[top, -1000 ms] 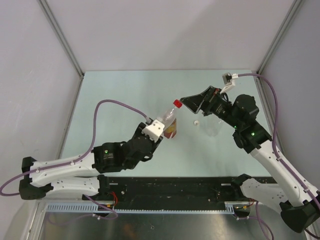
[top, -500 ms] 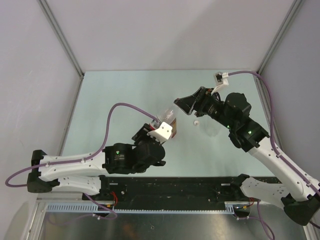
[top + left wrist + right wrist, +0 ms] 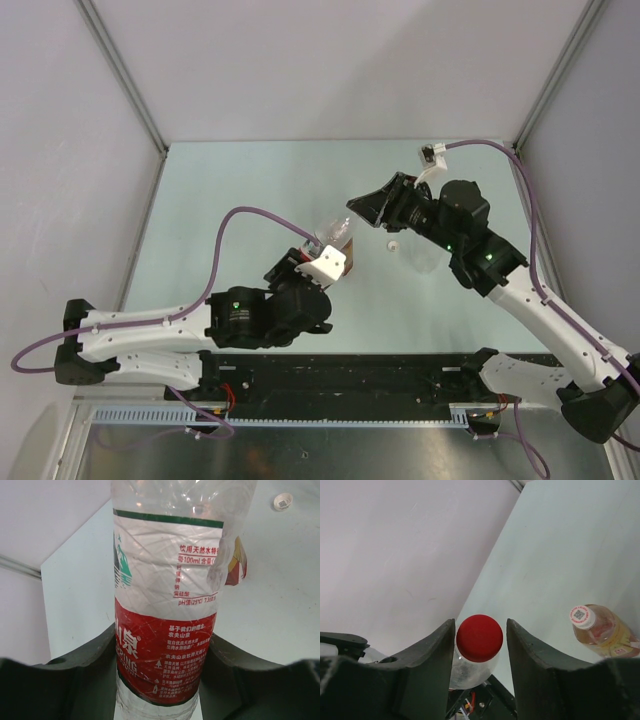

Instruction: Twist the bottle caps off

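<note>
Left gripper point(image 3: 162, 647): jaws clamped on the labelled bottle point(image 3: 165, 615) at the red lower band of its label; the dark fingers point(image 3: 95, 665) press the bottle from both sides. In the top view I see this bottle point(image 3: 336, 231) tilted, its neck leaning towards the right gripper point(image 3: 358, 208), over the middle of the table point(image 3: 220, 200).

Right gripper point(image 3: 480, 622): jaws narrowly apart, one finger on each side of the red cap point(image 3: 479, 638); the cap is on the labelled bottle's neck and sits between the fingertips; the fingers stand very close to its rim; I cannot tell whether they bear on it.

Amber bottle point(image 3: 606, 631): on the table just beside the held bottle, its white cap point(image 3: 582, 616) on.

Loose white cap point(image 3: 393, 246): on the table below the right gripper, closed side up in the left wrist view point(image 3: 283, 501); apart from every bottle.
</note>
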Action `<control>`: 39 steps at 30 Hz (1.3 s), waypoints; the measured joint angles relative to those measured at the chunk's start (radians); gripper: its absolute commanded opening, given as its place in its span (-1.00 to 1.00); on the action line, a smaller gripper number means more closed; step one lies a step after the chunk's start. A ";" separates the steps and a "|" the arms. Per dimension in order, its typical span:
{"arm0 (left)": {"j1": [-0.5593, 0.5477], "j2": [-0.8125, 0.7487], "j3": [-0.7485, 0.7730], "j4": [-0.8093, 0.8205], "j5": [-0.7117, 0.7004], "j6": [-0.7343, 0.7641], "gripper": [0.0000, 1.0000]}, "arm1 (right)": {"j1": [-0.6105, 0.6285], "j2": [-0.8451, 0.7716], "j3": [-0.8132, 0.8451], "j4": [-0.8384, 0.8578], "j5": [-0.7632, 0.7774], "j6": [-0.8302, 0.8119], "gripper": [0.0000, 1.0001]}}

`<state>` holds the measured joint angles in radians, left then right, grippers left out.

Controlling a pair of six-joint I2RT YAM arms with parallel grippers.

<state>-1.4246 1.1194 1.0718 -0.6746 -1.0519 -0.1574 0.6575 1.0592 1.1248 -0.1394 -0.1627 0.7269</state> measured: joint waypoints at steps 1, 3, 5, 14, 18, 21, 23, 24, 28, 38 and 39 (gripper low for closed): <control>0.000 0.000 0.000 -0.002 0.000 0.000 -0.59 | -0.002 0.002 0.000 0.003 -0.006 0.007 -0.04; 0.000 0.000 0.000 -0.002 0.000 0.000 -0.59 | -0.004 0.002 0.000 0.007 -0.016 0.020 -0.06; 0.000 0.000 0.000 -0.002 0.000 0.000 -0.59 | -0.008 0.002 0.000 0.014 -0.019 0.030 -0.04; 0.000 0.000 0.000 -0.001 0.000 0.000 -0.57 | -0.020 -0.006 0.000 0.054 -0.031 0.064 0.02; 0.000 0.000 0.000 -0.001 0.000 -0.001 -0.56 | -0.023 -0.004 0.000 0.055 -0.035 0.067 -0.08; 0.000 0.000 0.000 -0.001 -0.001 -0.002 -0.56 | -0.025 0.000 0.000 0.055 -0.037 0.067 -0.09; 0.000 0.000 0.000 -0.002 -0.001 -0.002 -0.55 | -0.025 0.005 0.000 0.056 -0.038 0.067 -0.07; 0.000 0.000 0.000 -0.001 -0.001 -0.002 -0.55 | -0.025 0.007 0.000 0.056 -0.042 0.068 -0.04; 0.000 0.000 0.000 -0.002 0.001 -0.002 -0.56 | -0.025 0.016 0.000 0.055 -0.058 0.071 -0.05; 0.000 0.001 0.000 -0.001 0.010 -0.010 -0.56 | -0.029 0.003 -0.024 0.068 -0.050 0.092 -0.98; -0.002 0.001 0.000 0.000 0.010 -0.010 -0.56 | -0.029 -0.003 -0.029 0.071 -0.047 0.093 -0.99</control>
<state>-1.4261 1.1206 1.0718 -0.6743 -1.0416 -0.1677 0.6289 1.0557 1.0962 -0.0689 -0.2096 0.8196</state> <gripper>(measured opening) 0.561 0.354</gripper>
